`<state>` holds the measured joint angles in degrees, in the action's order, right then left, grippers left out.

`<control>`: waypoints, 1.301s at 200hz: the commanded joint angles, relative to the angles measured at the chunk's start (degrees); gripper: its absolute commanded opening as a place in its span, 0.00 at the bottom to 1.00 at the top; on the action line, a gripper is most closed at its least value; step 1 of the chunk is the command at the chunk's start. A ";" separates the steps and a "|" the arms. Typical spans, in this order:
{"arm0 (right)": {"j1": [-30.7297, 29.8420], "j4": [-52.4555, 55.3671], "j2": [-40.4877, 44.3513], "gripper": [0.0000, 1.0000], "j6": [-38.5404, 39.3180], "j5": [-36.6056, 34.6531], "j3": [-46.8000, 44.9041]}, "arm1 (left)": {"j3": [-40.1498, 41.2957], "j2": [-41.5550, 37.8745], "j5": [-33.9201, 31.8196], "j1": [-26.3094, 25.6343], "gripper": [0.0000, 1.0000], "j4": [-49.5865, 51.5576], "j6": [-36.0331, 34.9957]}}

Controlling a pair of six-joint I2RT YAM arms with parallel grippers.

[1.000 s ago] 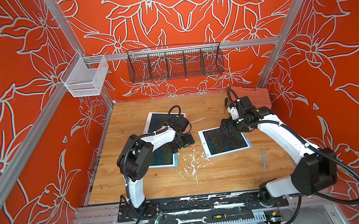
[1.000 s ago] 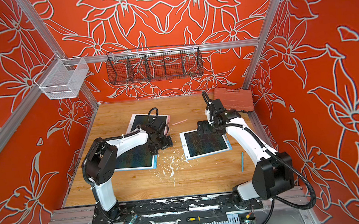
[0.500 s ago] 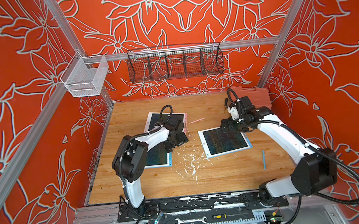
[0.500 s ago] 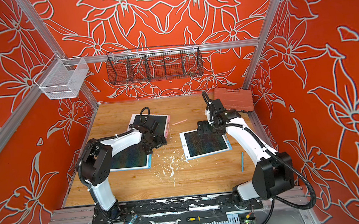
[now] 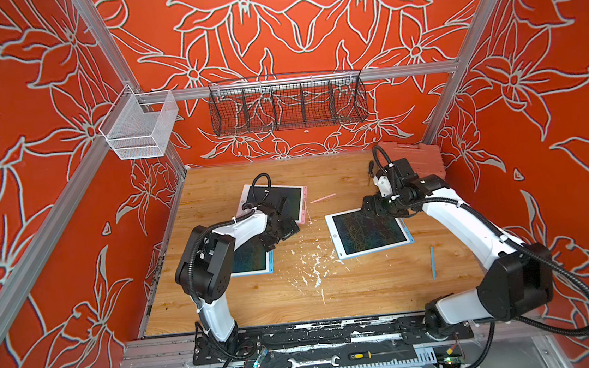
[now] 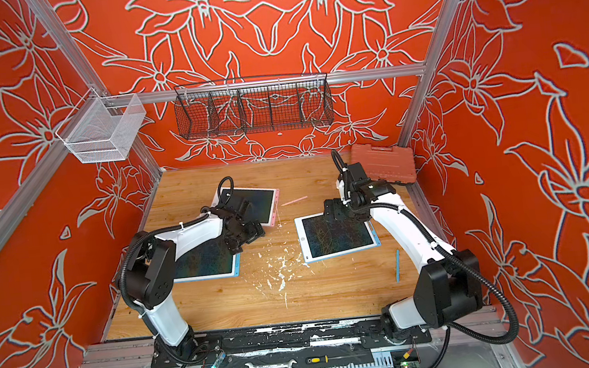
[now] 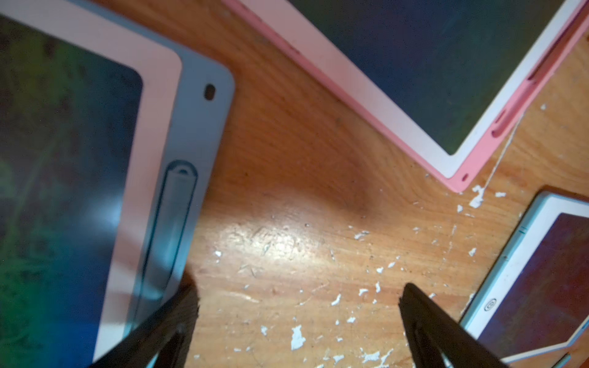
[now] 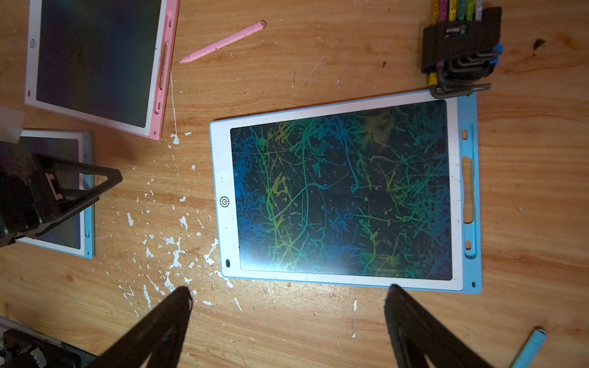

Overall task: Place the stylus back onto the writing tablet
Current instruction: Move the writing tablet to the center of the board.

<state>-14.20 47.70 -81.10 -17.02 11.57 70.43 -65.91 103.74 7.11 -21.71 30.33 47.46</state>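
Lying flat and free on the wooden counter (image 5: 369,292), the blue stylus (image 8: 529,350) was held by nothing. It rested near a corner of the scribbled blue tablet (image 8: 341,191), on the side where the empty holder slot (image 8: 467,191) ran along the rim. I judged this to be the pair which the task meant, because the colour matched and the slot was vacant. However, a pink stylus (image 8: 223,41) also lay loose just beside the slotted edge of the pink tablet (image 8: 95,60), so I could not be sure. The right end effector (image 8: 290,290) hung raised over the scribbled tablet with its fingers spread wide and nothing between them, probably so that it could come down on a thin shaft from both sides. The left end effector (image 7: 299,290) was equally wide and empty, low over bare wood between the pink tablet and the second blue tablet (image 7: 63,159). That tablet carried a seated stylus (image 7: 173,229) in its groove, so it seemed to need no work. A set of hex keys (image 8: 459,51) lay at a corner of the scribbled tablet, apparently touching the rim, and white flecks (image 5: 312,264) were scattered on the wood between the tablets
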 commanded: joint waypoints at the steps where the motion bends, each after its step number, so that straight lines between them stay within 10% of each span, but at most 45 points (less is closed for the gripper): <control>1: 0.22 1.35 0.42 0.97 -0.39 0.20 1.28 | 3.92 2.39 -3.32 1.91 0.98 3.45 -0.83; 260: 0.22 1.89 -0.55 0.97 -0.30 -0.24 1.83 | 11.21 -2.47 -4.48 10.40 0.98 2.30 -4.83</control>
<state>-14.20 47.81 -81.32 -17.10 11.57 70.46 -59.09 98.52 5.91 -13.08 27.59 43.66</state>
